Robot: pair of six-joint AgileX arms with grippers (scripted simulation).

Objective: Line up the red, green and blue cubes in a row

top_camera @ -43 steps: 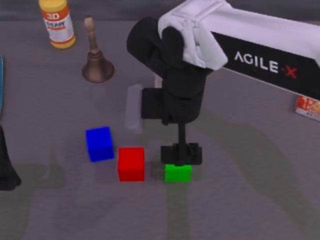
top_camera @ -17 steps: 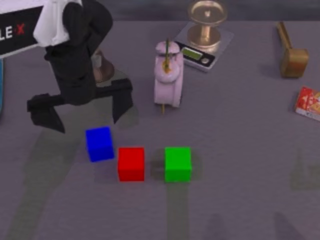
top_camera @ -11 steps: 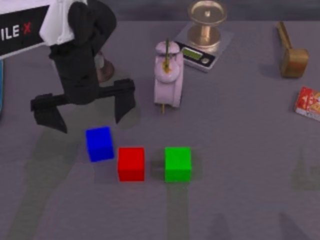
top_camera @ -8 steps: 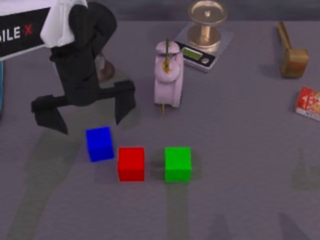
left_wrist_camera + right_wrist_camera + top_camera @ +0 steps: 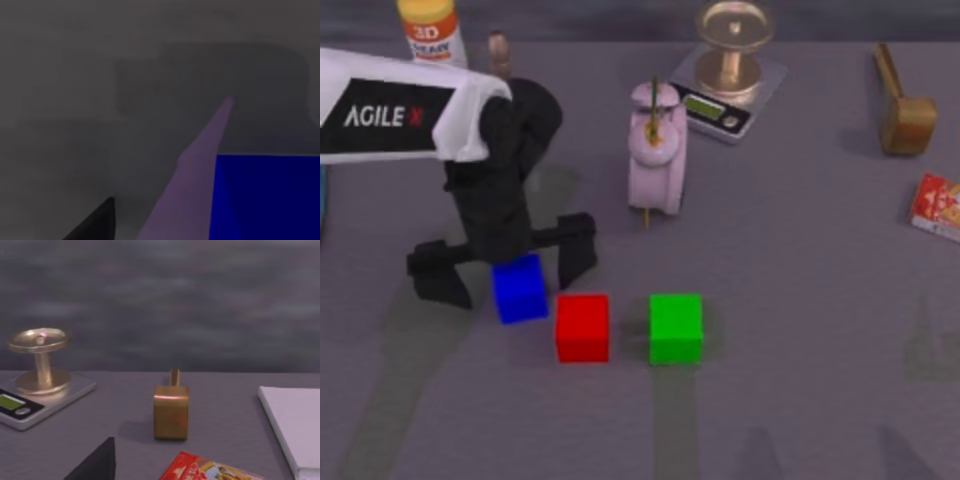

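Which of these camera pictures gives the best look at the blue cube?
The top view: the blue cube shows nearly whole there, between the open fingers of the left pincer, beside the red cube. The left wrist view catches only a close-up corner of it. The right wrist view does not show it.

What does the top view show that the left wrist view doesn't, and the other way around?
Only the top view shows the red cube, the green cube, the left gripper open astride the blue cube, and the pink alarm clock, scale and mallet. Only the left wrist view gives a close look at the blue cube's face. Both show the blue cube and the grey table.
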